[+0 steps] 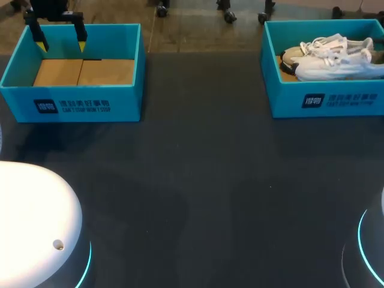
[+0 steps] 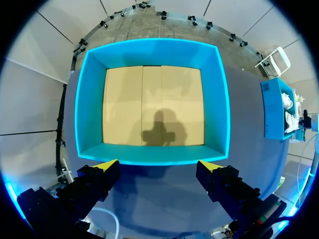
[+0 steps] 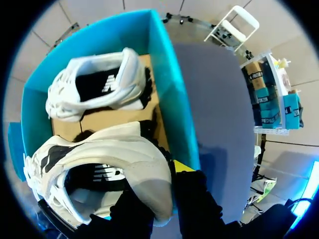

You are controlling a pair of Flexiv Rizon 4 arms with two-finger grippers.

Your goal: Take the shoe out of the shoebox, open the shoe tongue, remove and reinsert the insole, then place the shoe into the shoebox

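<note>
while left claw (image 2: pixel 158 164) hangs open over shoebox (image 2: pixel 89 99), right claw (image 3: pixel 158 178) clamps shoe (image 3: pixel 112 144) heel, one tip hidden

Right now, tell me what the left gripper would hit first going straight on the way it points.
Probably the cardboard floor of the empty box below the left gripper; the near wall is close.

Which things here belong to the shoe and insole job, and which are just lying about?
Job: near shoe, right shoebox holding it, right claw gripping its heel.
Lying about: second shoe, empty shoebox under the open left claw.
</note>
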